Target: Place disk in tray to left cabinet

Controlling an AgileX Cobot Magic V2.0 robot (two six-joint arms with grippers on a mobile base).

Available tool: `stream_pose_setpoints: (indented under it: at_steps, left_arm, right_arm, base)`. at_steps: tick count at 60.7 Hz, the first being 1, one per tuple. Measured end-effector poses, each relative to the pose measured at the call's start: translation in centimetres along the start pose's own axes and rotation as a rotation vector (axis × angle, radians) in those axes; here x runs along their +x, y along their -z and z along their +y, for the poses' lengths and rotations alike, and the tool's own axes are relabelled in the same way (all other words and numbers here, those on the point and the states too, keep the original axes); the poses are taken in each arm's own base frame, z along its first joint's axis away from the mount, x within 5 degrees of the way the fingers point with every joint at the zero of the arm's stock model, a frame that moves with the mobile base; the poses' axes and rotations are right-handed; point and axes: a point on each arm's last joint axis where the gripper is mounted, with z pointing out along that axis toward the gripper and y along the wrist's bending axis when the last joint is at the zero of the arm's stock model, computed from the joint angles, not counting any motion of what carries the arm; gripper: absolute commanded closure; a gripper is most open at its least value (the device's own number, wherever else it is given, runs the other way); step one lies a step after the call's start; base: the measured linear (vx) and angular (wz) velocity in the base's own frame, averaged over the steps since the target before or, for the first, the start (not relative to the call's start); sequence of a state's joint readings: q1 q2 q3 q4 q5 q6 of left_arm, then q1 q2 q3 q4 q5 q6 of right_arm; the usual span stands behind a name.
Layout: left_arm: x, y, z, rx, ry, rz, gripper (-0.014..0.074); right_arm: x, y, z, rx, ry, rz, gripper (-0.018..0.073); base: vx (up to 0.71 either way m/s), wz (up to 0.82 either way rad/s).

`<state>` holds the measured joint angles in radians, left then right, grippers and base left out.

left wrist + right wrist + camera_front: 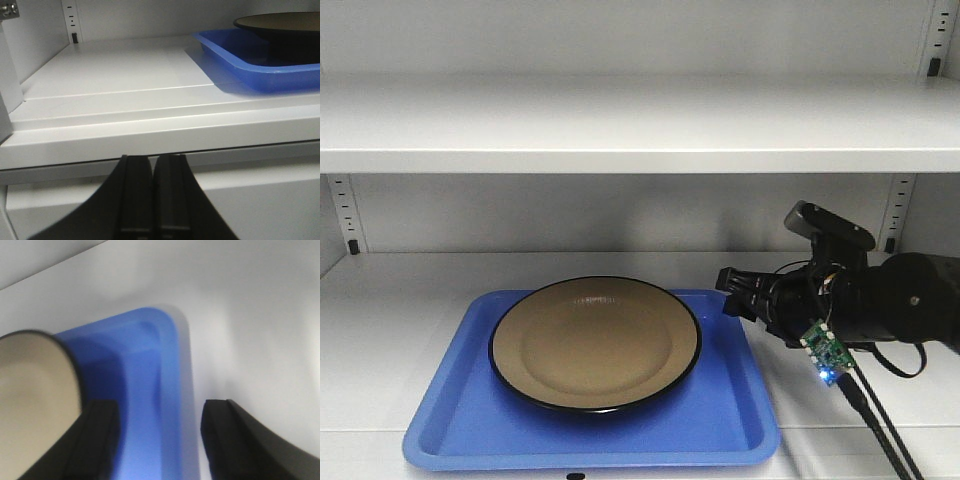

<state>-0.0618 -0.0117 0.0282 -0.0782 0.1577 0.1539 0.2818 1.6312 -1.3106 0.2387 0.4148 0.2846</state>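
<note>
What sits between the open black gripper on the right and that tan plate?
Only the tray's blue rim and floor: in the right wrist view the right gripper straddles that rim, beside the disk.

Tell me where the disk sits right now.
In the front view the disk lies flat in the tray on the cabinet's lower shelf, left of the right gripper.

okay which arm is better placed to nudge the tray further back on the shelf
Right, probably. The right gripper is open with its fingers straddling the rim of the tray. The left gripper is shut, below the shelf edge and apart from the tray.
</note>
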Motion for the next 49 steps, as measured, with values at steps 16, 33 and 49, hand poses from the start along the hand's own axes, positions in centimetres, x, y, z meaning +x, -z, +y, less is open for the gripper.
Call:
stream_pose_setpoints:
  at_steps: [16,33,49]
  left_arm:
    - [0.0,0.0,0.0,0.0,0.0,0.0,0.0603]
    - [0.0,0.0,0.0,0.0,0.0,0.0,0.0603]
    - [0.0,0.0,0.0,0.0,0.0,0.0,0.0603]
  right_arm:
    - [3.4,6.1,-1.3,0.006,0.023,-0.009,0.0249]
    - [11.1,14.8,-4.7,-0.029,0.032,-0.09,0.0375]
    - [19.6,20.1,-9.3,-0.046,0.176,-0.275,0.0507]
  base:
    - [0.0,0.0]
    - [0.0,0.0]
    - [0.0,0.0]
